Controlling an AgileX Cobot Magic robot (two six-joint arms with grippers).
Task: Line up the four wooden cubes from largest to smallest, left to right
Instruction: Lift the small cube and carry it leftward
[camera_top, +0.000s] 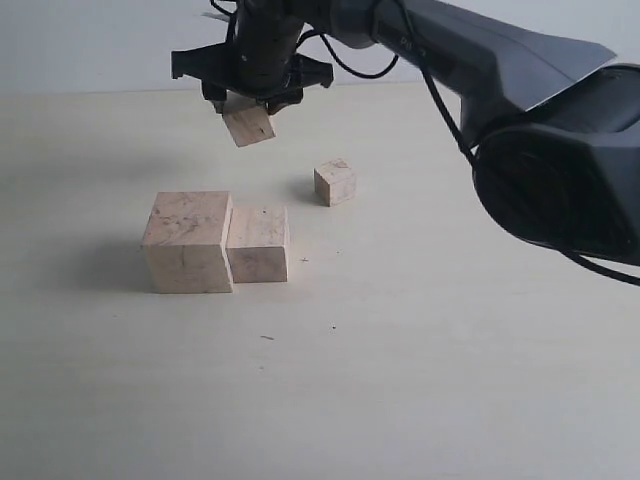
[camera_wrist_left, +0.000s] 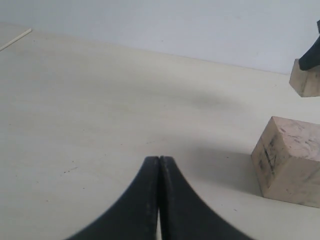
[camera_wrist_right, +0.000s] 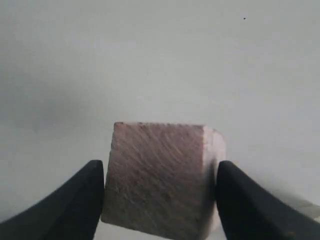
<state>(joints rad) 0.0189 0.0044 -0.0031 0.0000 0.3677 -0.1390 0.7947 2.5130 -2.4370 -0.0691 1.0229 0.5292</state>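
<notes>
Hanging tilted above the table (camera_top: 420, 380), the held cube (camera_top: 248, 126) is clamped between the fingers (camera_wrist_right: 75, 205) of the right gripper (camera_top: 252, 100), behind the two-cube row. The largest cube (camera_top: 187, 242) stands at the left, with the second cube (camera_top: 258, 244) touching its right side. The smallest cube (camera_top: 335, 183) rests apart, farther back and to the right. The right arm reaches in from the right across the middle, pincer pointing down. The left gripper (camera_wrist_left: 159, 162) is pressed closed on nothing, high over the table. The edge of its view crops the largest and held cubes.
</notes>
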